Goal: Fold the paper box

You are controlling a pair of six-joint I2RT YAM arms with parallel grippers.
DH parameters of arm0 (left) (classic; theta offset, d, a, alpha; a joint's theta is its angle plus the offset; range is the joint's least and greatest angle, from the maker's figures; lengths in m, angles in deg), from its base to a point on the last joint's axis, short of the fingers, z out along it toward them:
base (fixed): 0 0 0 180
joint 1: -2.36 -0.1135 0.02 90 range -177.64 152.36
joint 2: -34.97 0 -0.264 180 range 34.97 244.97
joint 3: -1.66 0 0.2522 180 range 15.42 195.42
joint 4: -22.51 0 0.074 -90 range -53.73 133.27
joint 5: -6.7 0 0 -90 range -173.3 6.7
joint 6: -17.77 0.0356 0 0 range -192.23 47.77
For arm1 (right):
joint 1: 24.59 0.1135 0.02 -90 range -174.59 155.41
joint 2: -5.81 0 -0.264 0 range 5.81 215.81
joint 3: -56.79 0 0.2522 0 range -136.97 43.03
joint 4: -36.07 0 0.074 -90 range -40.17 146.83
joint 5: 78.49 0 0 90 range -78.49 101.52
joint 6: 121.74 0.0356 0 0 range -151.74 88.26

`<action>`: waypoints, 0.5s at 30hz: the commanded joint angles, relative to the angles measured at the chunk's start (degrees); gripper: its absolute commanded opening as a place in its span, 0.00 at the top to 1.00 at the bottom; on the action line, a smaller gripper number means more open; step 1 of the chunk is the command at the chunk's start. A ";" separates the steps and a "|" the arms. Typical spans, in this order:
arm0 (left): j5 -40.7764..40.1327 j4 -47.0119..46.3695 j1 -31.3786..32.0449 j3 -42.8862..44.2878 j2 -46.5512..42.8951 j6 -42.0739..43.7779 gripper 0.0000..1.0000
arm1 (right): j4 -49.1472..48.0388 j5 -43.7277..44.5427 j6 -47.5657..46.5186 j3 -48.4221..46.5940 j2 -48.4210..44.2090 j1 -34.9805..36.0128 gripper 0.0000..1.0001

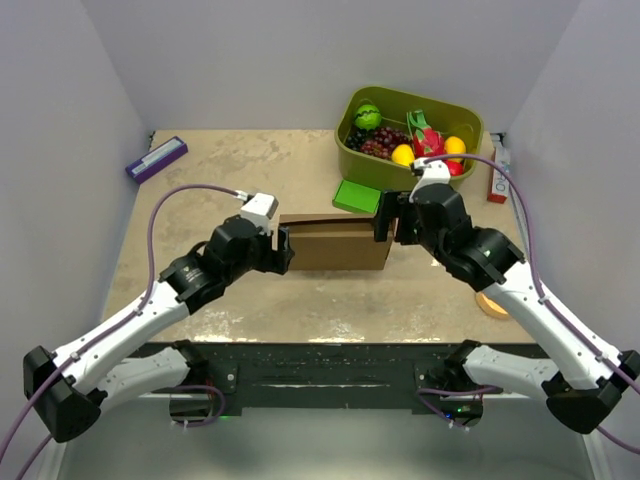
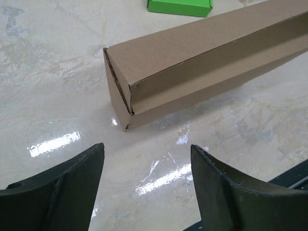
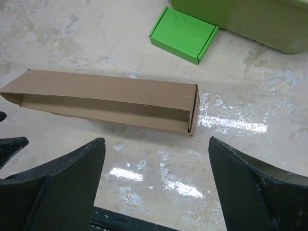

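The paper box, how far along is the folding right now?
Not done: the paper box lies on the table folded into a rectangular shape with one long side still open. In hand: nothing; the left gripper and right gripper are open, one off each end, not touching it. Left: closing that long side, since the right wrist view shows it open.

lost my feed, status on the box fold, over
Left gripper open, empty. Right gripper open, empty. Plain brown cardboard box partly folded, lying on table between them, ungripped. Small flat green box behind it, not touching.
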 commanded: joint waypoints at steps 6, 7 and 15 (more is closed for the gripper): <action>15.16 -1.81 -9.93 8.39 -2.47 -0.77 0.28 | -4.56 -0.44 0.64 -4.24 5.18 -3.14 0.16; 15.98 -3.13 -10.92 9.00 -0.98 -0.33 0.28 | -5.00 0.61 0.46 -4.33 5.53 -3.14 0.18; 14.76 -8.94 -12.86 11.21 6.15 1.60 0.34 | -6.93 3.96 -0.68 -2.32 8.78 -3.75 0.23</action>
